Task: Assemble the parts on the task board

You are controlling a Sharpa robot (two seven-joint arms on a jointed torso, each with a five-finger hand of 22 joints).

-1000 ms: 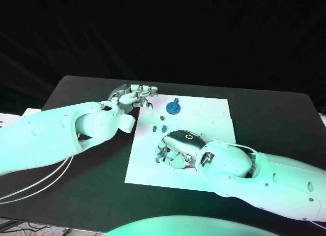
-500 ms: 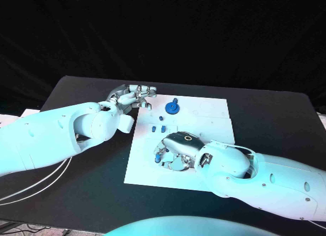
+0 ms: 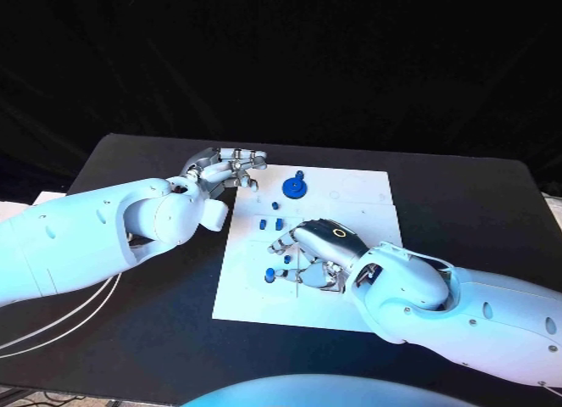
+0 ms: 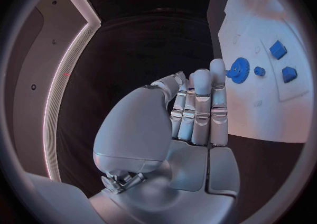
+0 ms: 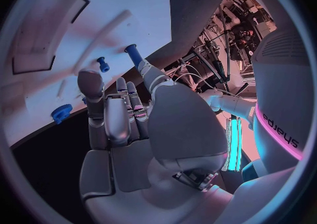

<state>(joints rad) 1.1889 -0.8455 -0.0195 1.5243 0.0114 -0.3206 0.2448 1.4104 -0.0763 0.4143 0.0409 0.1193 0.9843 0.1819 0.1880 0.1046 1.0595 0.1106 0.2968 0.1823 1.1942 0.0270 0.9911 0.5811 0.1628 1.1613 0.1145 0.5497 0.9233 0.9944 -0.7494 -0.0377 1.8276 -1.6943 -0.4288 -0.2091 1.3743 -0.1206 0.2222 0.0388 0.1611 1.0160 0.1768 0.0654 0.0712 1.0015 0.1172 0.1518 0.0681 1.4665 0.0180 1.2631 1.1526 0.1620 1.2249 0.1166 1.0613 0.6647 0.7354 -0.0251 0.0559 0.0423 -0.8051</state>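
A blue gear point(image 3: 297, 186) lay just beyond the left hand point(image 3: 227, 165) — fingers together, empty; the right hand point(image 3: 317, 252) hovered over the task board point(image 3: 354, 203) — grasp unclear.

Left hand point(image 4: 178, 129), fingers point(image 4: 198, 102) together and upright, empty, beside task board point(image 4: 264, 108) with blue gear point(image 4: 238, 70).

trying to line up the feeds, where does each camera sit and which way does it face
Head view: from the robot's head, looking down at the black table and white task board; both white arms reach in, left robot hand at the board's far left corner, right robot hand over its middle.
Left wrist view: behind the left robot hand, facing the board's edge.
Right wrist view: behind the right robot hand, facing the board.
Shared: head and left wrist views both show the blue gear.
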